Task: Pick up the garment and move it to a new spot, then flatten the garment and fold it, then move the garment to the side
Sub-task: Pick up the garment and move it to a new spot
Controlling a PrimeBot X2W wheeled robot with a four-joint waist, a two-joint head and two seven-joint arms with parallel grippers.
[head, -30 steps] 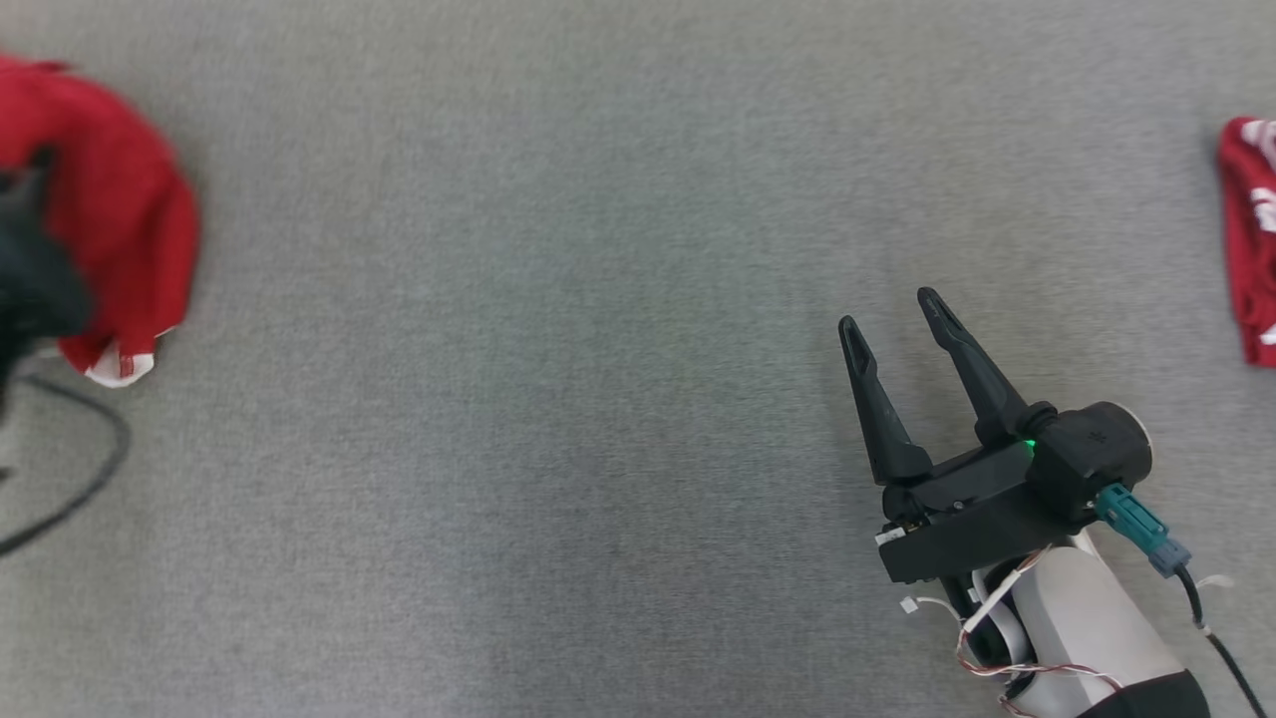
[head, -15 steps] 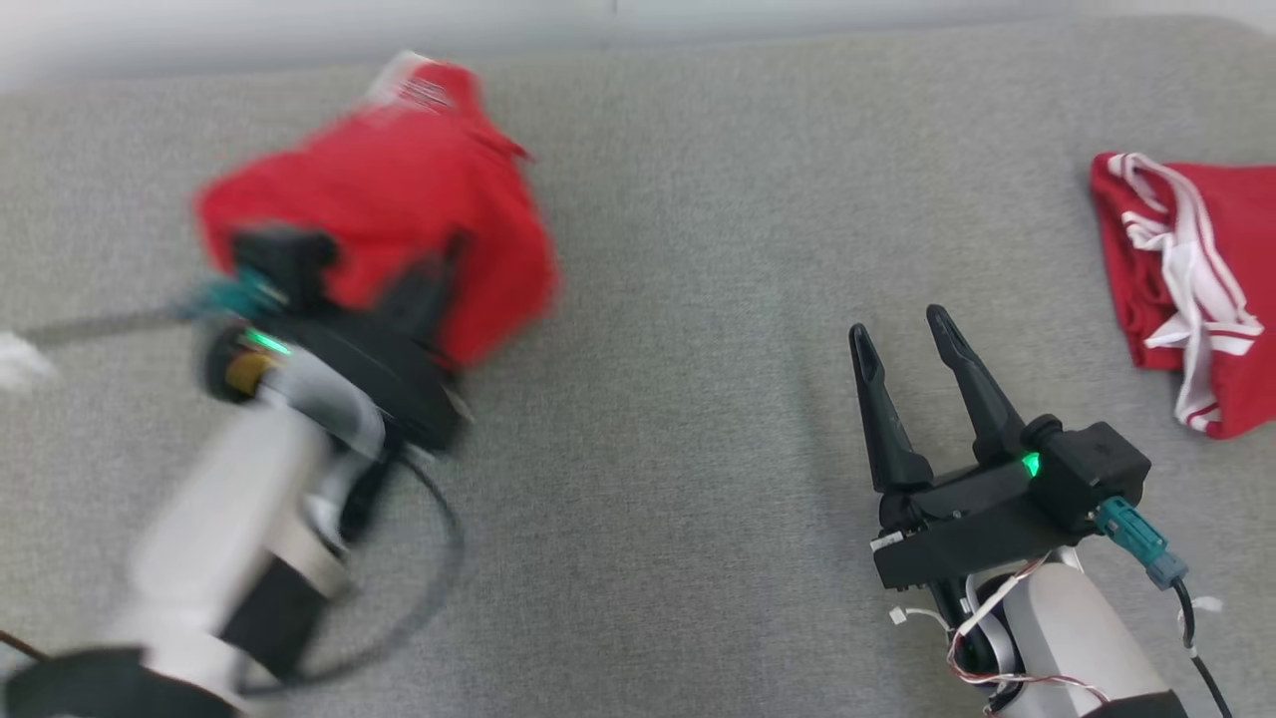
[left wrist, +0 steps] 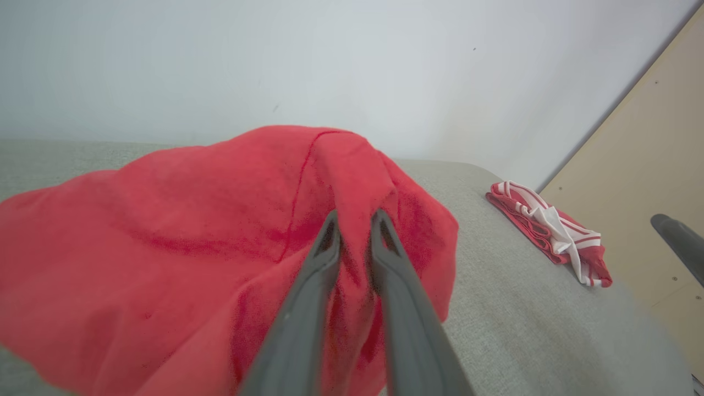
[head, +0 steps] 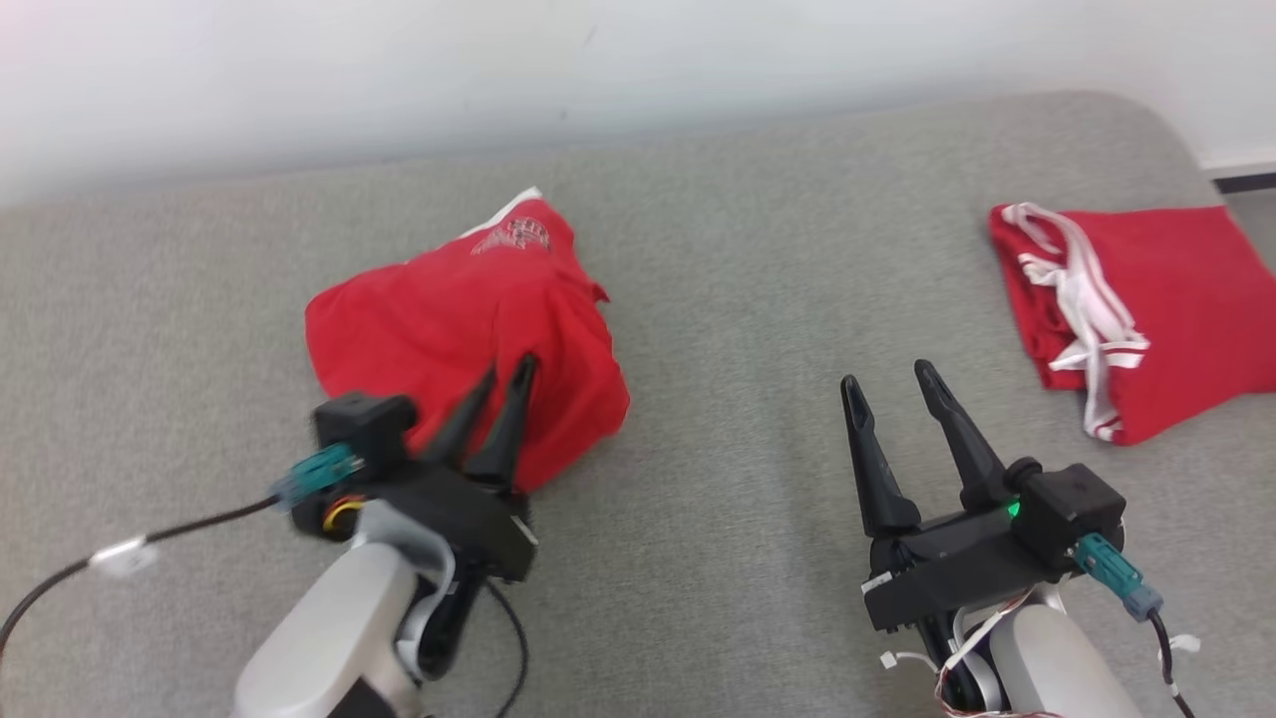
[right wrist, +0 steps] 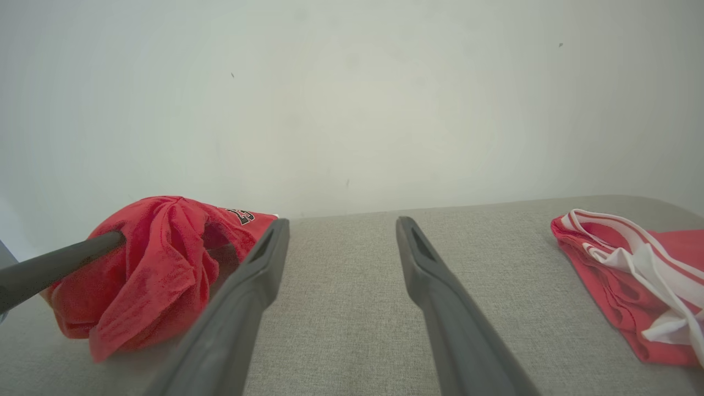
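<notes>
While my left gripper (head: 508, 365) pinches a fold of the garment (head: 449, 319), bunched left of centre on the grey pad (head: 758, 279) (new spot, I judge), my right gripper (head: 885, 376) hovers spread and empty, ready for flattening.

Left tool (head: 510, 364) bringing red garment (head: 439, 319) in from left edge of table (head: 748, 299) toward middle; head camera tilting up, far table edge appearing.
</notes>
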